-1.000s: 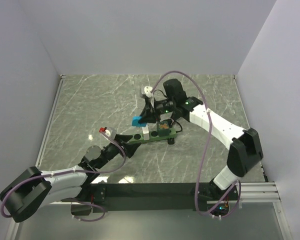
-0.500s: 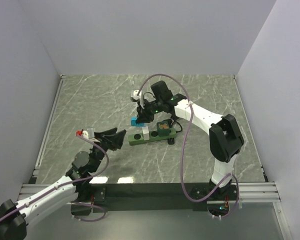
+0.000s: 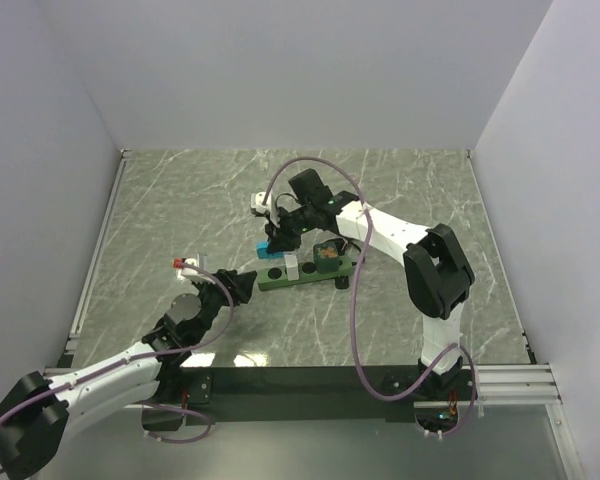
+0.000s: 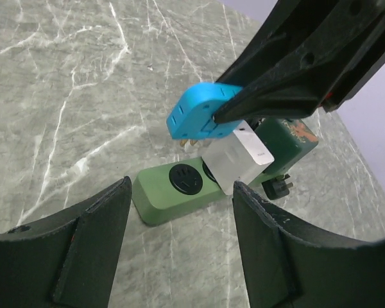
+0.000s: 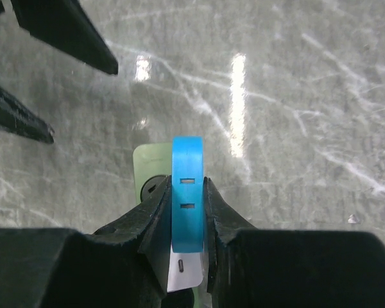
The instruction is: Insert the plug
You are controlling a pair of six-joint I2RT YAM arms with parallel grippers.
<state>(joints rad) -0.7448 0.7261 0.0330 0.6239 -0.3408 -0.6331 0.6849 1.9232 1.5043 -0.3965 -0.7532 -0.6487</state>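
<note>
Two claws are near the green strip (image 3: 305, 270) on the table (image 3: 180, 210). The right claw (image 3: 278, 238) pinches the blue plug (image 4: 202, 110) tight between its fingers. The plug hangs tilted just above the strip, not in it yet. A white block (image 4: 240, 160) sits plugged into the strip beside a round hole (image 4: 185, 179). The left claw (image 3: 235, 285) is spread wide, holding nothing, near the strip's left end.

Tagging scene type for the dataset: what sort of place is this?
Likely a lab robot test cell: plain white walls box in a marble-patterned tabletop, a black base rail lines its near edge, and the right end effector holds a blue plug above a green power strip.
</note>
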